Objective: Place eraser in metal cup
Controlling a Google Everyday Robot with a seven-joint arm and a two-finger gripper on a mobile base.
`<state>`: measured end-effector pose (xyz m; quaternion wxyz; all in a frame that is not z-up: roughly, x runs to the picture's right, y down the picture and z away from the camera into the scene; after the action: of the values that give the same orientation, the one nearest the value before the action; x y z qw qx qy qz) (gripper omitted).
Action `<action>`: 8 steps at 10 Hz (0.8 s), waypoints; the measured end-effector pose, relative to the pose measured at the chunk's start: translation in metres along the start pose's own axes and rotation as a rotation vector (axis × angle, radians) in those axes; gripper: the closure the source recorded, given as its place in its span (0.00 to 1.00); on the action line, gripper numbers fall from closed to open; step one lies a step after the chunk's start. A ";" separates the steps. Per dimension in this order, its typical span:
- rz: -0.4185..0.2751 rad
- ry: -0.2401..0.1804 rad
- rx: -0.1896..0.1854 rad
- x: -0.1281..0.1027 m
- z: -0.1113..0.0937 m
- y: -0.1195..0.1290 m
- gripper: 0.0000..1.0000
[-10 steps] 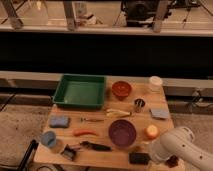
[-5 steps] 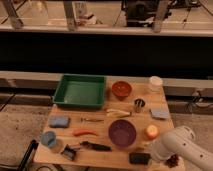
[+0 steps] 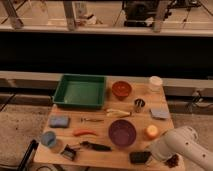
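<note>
The black eraser [image 3: 139, 157] lies flat near the front edge of the wooden table [image 3: 100, 127], right of centre. My gripper [image 3: 150, 155] is at the end of the white arm [image 3: 181, 146], which reaches in from the lower right. It sits low at the eraser's right end, against it or nearly so. The metal cup [image 3: 139, 105] stands upright further back on the table, behind the purple bowl [image 3: 122, 133] and well apart from the eraser.
An orange [image 3: 152, 131] sits between eraser and metal cup. A green tray [image 3: 80, 92], brown bowl [image 3: 121, 90] and white translucent cup [image 3: 155, 83] stand at the back. Blue-grey pads [image 3: 160, 114] [image 3: 59, 121], a light blue cup [image 3: 48, 139] and small tools lie around.
</note>
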<state>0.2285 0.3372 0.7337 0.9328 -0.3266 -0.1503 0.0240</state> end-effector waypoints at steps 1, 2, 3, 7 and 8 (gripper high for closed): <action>0.018 -0.001 -0.009 0.006 -0.015 -0.005 0.99; 0.035 0.004 -0.024 0.013 -0.042 -0.014 0.99; 0.040 0.008 -0.033 0.015 -0.063 -0.021 0.99; 0.061 -0.009 0.066 0.014 -0.158 -0.031 0.99; 0.060 -0.020 0.104 0.010 -0.180 -0.031 0.99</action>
<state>0.2895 0.2059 0.6223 0.9459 -0.2819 -0.1481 0.0632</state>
